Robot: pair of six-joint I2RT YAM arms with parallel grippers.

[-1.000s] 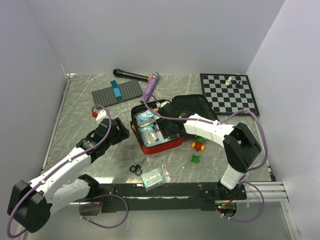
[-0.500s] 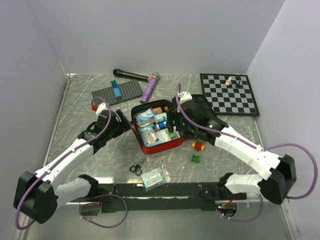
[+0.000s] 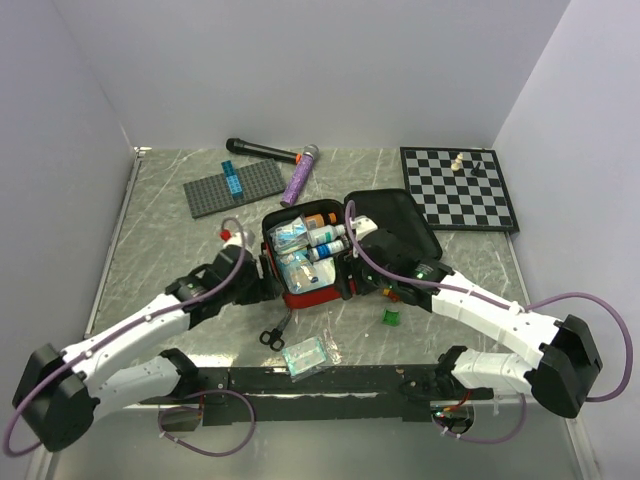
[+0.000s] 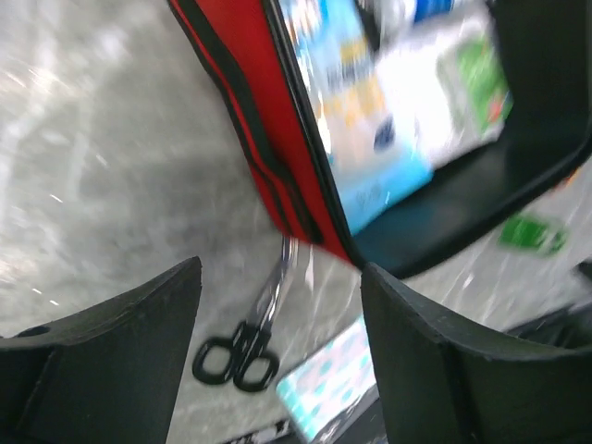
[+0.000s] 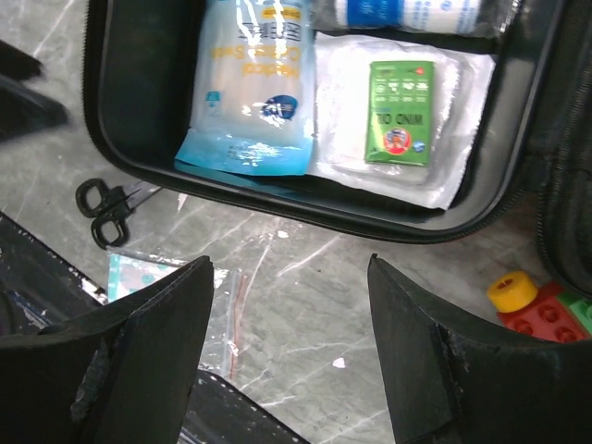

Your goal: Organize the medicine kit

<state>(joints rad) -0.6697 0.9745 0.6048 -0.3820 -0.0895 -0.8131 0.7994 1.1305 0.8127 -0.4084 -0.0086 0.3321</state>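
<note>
Lying between the two spread jaws, the open medicine kit [image 3: 305, 296].

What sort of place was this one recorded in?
Probably a lab test cell: plain white walls enclose a marble-patterned tabletop, and unrelated props, a chessboard and a black microphone, sit near the medicine kit.

We find the medicine kit [image 3: 312, 293] lying open near the middle of the tabletop [image 3: 150, 240], set at an angle to its edges. The case is red soft fabric with black banding along its wall and a black lining. Its lid [image 3: 400, 212] lies folded back to the right. The base holds a blue-and-white pouch [image 5: 248, 88], a white packet [image 5: 340, 120] bearing a green box [image 5: 400, 113], and small bottles [image 3: 325, 238].
</note>
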